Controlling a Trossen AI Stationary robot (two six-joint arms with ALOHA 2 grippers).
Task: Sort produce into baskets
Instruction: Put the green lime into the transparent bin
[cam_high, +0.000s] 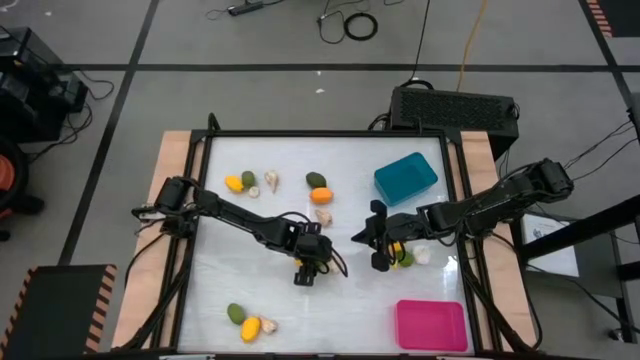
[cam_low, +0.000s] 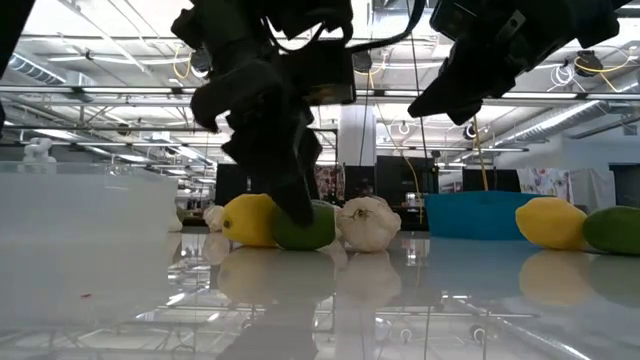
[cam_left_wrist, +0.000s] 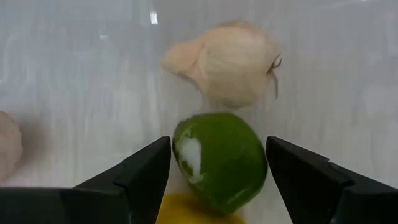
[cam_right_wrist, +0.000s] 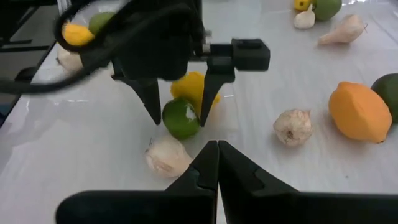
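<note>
Left pincer stands wide with its fingers either side of the green fruit, not yet gripping; your target sits squarely between them, garlic just beyond it. Right pincer waits shut nearby.

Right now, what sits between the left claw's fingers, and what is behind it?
A green piece sits between the open left claw. Behind it lies a yellow piece, partly covered; a garlic-like piece lies beside.
</note>
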